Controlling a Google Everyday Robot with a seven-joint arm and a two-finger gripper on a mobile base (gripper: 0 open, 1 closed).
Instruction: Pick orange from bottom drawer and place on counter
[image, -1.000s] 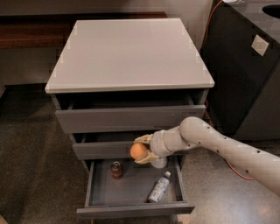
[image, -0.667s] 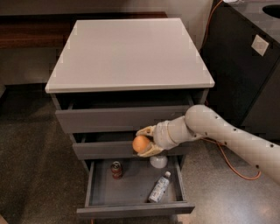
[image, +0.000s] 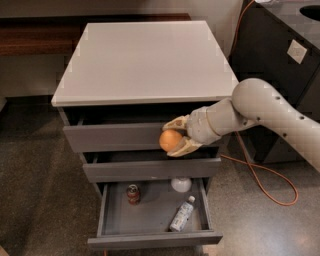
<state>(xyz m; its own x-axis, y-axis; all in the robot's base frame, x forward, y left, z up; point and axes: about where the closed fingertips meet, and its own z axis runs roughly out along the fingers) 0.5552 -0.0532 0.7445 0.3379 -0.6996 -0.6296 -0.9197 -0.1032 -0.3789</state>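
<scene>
The counter (image: 145, 60) is the pale grey slab topping the cabinet, with a dark wooden bench (image: 40, 35) behind it at left; my arm (image: 270, 107) reaches in from the right, crossing the upper drawer fronts; the bottom drawer (image: 150, 239) is pulled out wide, its grey tray facing up; my gripper (image: 172, 139) hangs in front of the top drawer (image: 110, 137), below the counter's edge and above the open drawer, its two fingers clamped above and below the orange (image: 170, 141); the orange sits between them, clear of the tray; down in the drawer are a clear bottle (image: 182, 214) at right, a red can (image: 133, 194) at left, and a white bulb (image: 181, 184) at the back.
</scene>
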